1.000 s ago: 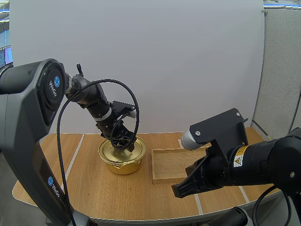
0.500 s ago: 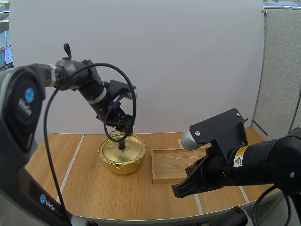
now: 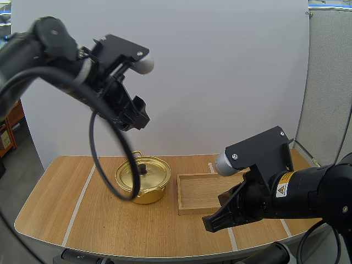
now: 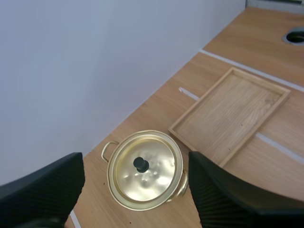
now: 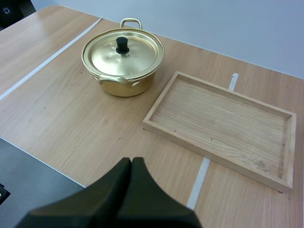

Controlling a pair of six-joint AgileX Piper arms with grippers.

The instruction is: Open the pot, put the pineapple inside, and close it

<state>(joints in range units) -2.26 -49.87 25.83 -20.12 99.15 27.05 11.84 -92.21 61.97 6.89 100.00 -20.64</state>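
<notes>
Lid [image 3: 149, 175] of golden metal, black-knobbed, covers the round golden pot [image 3: 146, 193] on the wooden tabletop [image 3: 82, 214] beside the shallow wooden tray [image 3: 202, 190], the left gripper [image 3: 137, 116] hanging high above on an upraised arm, gaping wide (nothing held), the right gripper [image 3: 209, 222] closed, low near the front edge.

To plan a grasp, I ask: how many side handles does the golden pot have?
2. One handle is on the pot's far side, the other handle on its near side, as the right wrist view shows. None seems hidden.
</notes>
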